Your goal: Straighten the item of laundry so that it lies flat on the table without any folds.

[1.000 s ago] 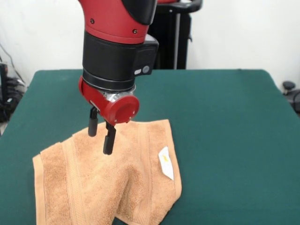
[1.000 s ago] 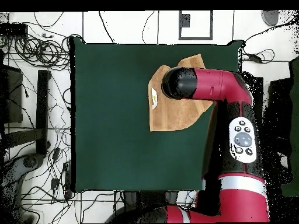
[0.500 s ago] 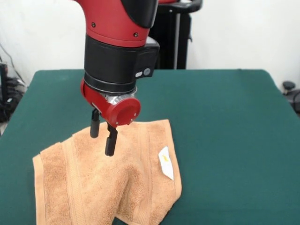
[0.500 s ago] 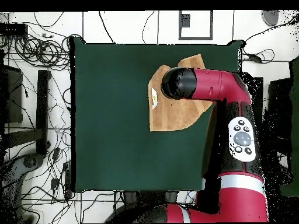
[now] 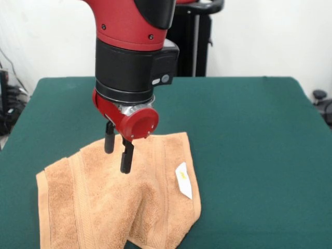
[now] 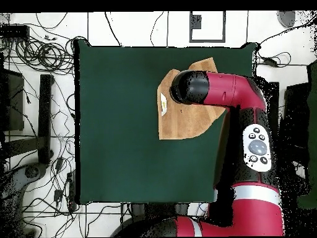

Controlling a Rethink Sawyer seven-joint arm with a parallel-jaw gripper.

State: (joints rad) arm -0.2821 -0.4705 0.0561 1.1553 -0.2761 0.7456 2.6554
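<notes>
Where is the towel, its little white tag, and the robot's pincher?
towel (image 5: 88, 202): front view, on its bare middle.
white label (image 5: 183, 180): front view, on the tag's middle.
gripper (image 5: 118, 150): front view, between its two black fingertips.

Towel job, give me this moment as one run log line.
claw: open, empty, over towel | towel: crumpled, folded at near edge, not flat | label: showing | table: green
</notes>
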